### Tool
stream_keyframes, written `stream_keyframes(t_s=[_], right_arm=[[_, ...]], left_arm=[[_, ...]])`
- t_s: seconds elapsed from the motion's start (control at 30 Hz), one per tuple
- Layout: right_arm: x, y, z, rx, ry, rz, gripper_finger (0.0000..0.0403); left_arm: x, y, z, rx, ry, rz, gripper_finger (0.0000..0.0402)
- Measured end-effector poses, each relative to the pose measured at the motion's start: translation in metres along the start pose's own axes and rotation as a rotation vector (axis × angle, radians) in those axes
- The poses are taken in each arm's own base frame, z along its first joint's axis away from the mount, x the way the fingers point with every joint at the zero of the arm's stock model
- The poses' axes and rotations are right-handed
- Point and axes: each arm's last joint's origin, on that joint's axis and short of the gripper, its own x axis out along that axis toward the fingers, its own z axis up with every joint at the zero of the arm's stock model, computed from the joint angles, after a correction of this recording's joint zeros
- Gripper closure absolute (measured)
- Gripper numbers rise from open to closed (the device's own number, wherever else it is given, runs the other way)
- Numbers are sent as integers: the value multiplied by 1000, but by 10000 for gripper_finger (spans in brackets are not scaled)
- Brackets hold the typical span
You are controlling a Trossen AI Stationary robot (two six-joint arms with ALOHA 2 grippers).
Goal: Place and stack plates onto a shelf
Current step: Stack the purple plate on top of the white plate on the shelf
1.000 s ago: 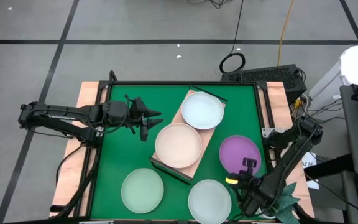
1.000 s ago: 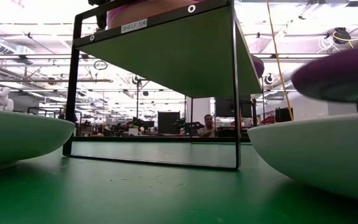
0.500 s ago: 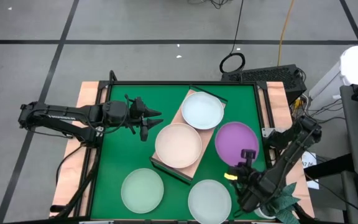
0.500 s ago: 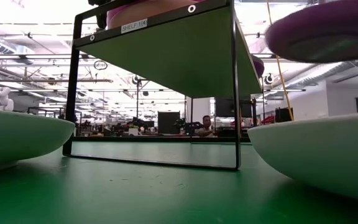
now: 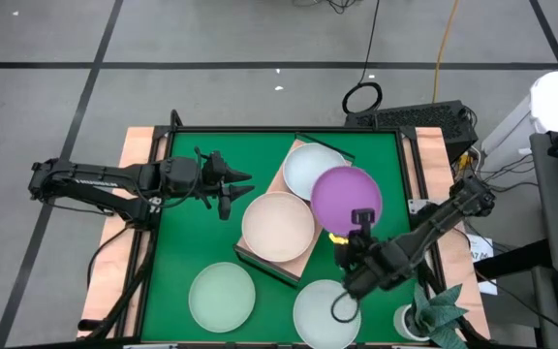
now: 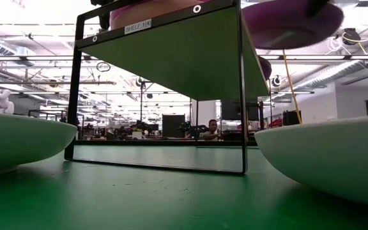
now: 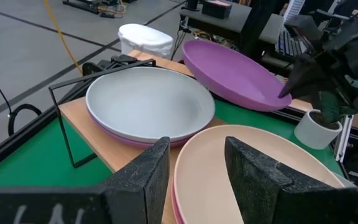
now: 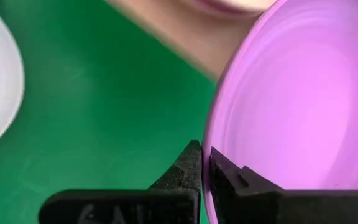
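Right tool (image 5: 360, 219) is clenched on the near rim of the purple plate (image 5: 346, 199), fingers pinching the edge as the right wrist view shows. You carry the plate in the air, above the far end of the shelf (image 5: 265, 264), partly over the whitish blue plate (image 5: 306, 169) that tops the stack there. In the left wrist view the purple plate hangs tilted, its far edge higher, clear of the whitish blue plate below and not yet touching it.

To do this step well, as I judge it: bring the purple plate square over the whitish blue one before you lower. Level it out first, since a tilted rim is likely to catch the stack's edge and skid. Lower until it seats, then release; a rim pinch gives little control if the plate swings.

Beside that stack, the cream plate (image 5: 278, 226) sits on the near half of the shelf, just beside the whitish blue one. Keep the carried rim off it.

Left tool (image 5: 235, 188) waits with fingers apart, holding nothing, just beside the shelf's left edge over the green worktop (image 5: 182, 233).

Two pale mint plates (image 5: 222, 297) remain on the worktop at the near side, well apart from the shelf.
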Motion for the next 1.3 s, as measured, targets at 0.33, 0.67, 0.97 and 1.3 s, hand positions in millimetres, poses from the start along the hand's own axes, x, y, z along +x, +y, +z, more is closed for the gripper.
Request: stream_keyframes(t_s=[0.33,0.67,0.97,1.3], right_arm=[[4,-51,29,-131,-41,17,403],[36,-97,52,-179,-89,122,403],[58,-117,53,-127,-58,182,401],[73,-115,50,-137,-16,182,399]], left_arm=[[0,0,0,-13,1,0,243],[-1,-7,-3,-5,21,-28,243],[-2,-8,-4,3,25,-34,243],[-2,-8,-4,4,25,-34,243]])
